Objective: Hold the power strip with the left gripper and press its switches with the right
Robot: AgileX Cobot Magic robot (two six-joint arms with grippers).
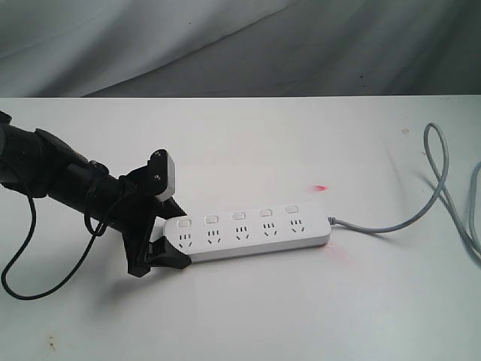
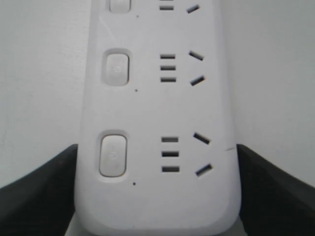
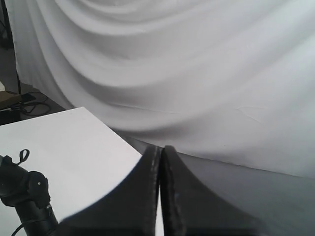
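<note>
- The strip (image 1: 252, 233) lies flat on the white counter (image 1: 301, 316), sockets facing up.
- The left gripper (image 1: 179, 235) sits at the strip's free end, the end opposite the cord. Its jaws are grasping the strip across its width.
- Seen from the left wrist, the black fingers (image 2: 39, 196) press against the strip's two long sides, level with the last socket group.
- Five switches (image 1: 238, 216) run in a row along one long edge of the strip, one beside each socket group. The last one lies between the jaws.
- The grey cord (image 1: 391, 228) leaves the strip's far end, trails away over the counter and bends round in a long loop, well apart from the strip.
- There are two red spots of light near the strip's cord end: one (image 1: 321, 186) on the counter just off the switch side, and one (image 1: 336, 252) right beside the corner on the socket side.
- A white block (image 1: 164, 174) on the left gripper's wrist sits just above the strip's gripped end.
- A thin black cable (image 1: 19, 263) droops from the left arm and loops on the counter, well away from the strip.
- The right gripper (image 3: 161, 150) shows only in its own wrist view. Its jaws are clenched, fingers flat together with nothing between them.
- It faces a pale drape (image 3: 197, 73) and a corner of the counter. I cannot tell where it stands relative to the strip.
</note>
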